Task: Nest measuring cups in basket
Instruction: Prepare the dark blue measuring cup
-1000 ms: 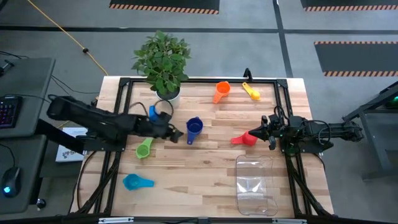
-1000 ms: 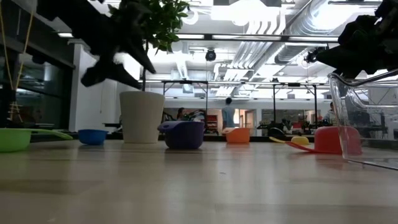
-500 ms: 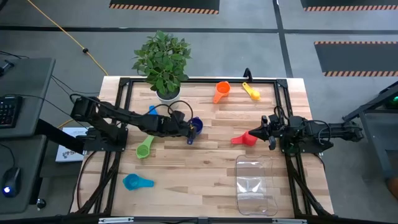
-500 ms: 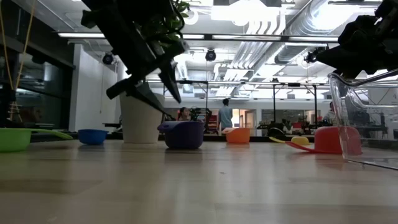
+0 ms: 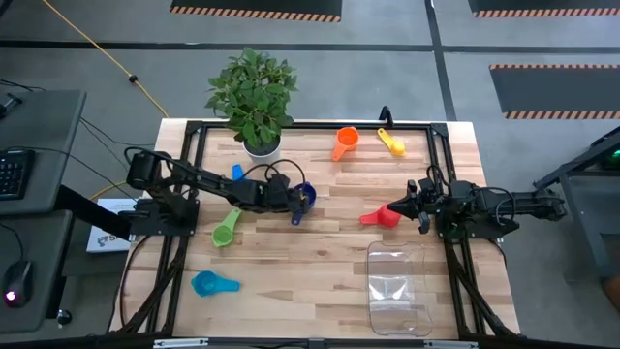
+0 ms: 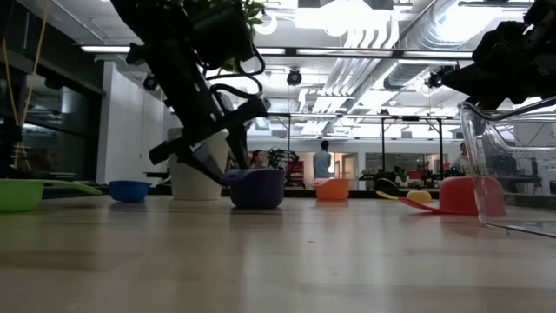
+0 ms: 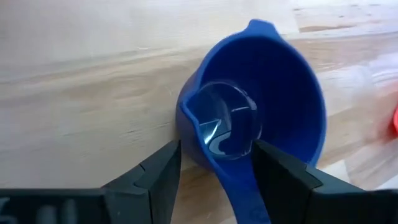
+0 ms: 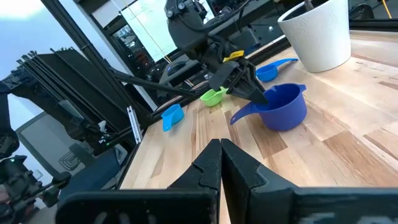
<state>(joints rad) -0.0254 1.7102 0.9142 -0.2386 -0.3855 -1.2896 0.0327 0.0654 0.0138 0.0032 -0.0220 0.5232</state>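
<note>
Left arm extended further across table toward centre than in earlier pictures. Left gripper (image 5: 298, 201), earlier beside green cup and short of dark blue cup (image 5: 303, 197), now brought right up to that cup and lowered toward table (image 5: 320, 281) in low view. Fingers (image 7: 158, 177) spread, now placed on either side of cup's handle (image 7: 239, 186). Person (image 6: 323, 162) in background shifted slightly rightward.

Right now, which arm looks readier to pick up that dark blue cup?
The left. Its gripper is already down at the dark blue cup, jaws open on either side of the handle. The right gripper sits shut across the table, by the red cup.
</note>
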